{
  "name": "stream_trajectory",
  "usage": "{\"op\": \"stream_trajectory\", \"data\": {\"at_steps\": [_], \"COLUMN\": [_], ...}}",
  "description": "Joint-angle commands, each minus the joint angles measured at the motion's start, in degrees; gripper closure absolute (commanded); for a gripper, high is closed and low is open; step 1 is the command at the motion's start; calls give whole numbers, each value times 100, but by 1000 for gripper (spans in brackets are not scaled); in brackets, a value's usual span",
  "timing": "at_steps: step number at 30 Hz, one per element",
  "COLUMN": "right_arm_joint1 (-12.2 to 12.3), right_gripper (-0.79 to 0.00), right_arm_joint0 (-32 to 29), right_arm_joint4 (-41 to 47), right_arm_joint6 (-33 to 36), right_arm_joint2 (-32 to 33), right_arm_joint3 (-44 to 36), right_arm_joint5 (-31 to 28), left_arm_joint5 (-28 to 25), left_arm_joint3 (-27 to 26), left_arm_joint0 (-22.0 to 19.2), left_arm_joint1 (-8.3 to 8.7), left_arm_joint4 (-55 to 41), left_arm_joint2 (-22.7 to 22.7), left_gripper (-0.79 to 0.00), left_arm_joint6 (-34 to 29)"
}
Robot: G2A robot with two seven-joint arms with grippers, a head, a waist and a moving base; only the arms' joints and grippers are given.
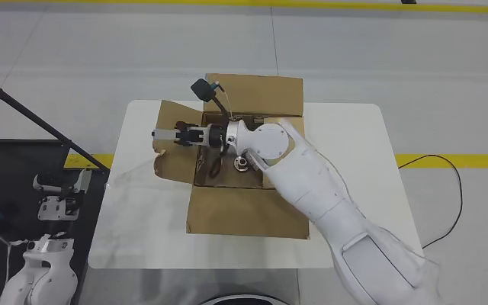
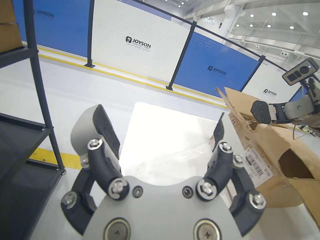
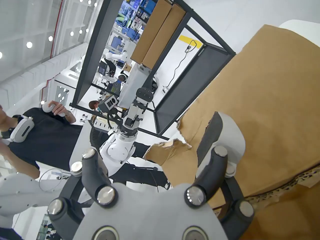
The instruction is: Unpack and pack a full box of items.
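Right gripper (image 1: 169,136) sits over the left flap of the open box (image 1: 244,213), centred on the table (image 1: 343,152), with items (image 1: 216,166) inside. Left wrist view: left gripper (image 2: 160,118) spread wide, empty, well apart from the box. Right wrist view: jaws parted, empty, beside torn cardboard. Packing is the likely step; the next move calls for drawing both arms back from the box.

The open brown cardboard box (image 1: 248,206) sits mid-desk on the white desk (image 1: 358,152), reaching its far edge; the right claw (image 1: 162,136) hangs over the box's left flap.
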Motion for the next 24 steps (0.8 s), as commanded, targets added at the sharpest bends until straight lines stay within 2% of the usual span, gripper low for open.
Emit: {"op": "stream_trajectory", "data": {"at_steps": [1, 7, 11, 15, 19, 24], "right_arm_joint1": [189, 721, 993, 1188, 1344, 1505], "right_gripper": [-785, -785, -785, -785, -785, -785], "right_arm_joint0": [-301, -1584, -2552, -3356, -3955, -4540], "right_arm_joint4": [-161, -650, -826, -659, -277, 232], "right_arm_joint6": [258, 926, 1276, 1525, 1700, 1826], "right_arm_joint2": [336, 1504, 2311, 3048, 3757, 4528], "right_arm_joint3": [-550, -2495, -3729, -4542, -4938, -5095], "right_arm_joint5": [-74, -114, -171, -388, -721, -1107], "left_arm_joint5": [-102, -193, -377, -422, -412, -242], "left_arm_joint3": [-227, -1083, -1708, -2234, -2459, -2459], "left_arm_joint0": [5, 37, 27, -128, -566, -1387], "left_arm_joint1": [7, 17, 34, 55, 90, 124], "left_arm_joint4": [-35, 98, 172, 274, 379, 650], "left_arm_joint2": [-57, -121, 20, 315, 781, 1729], "left_gripper": [-785, -785, -785, -785, -785, -785], "left_arm_joint6": [-162, -607, -1088, -1600, -2177, -3054]}}
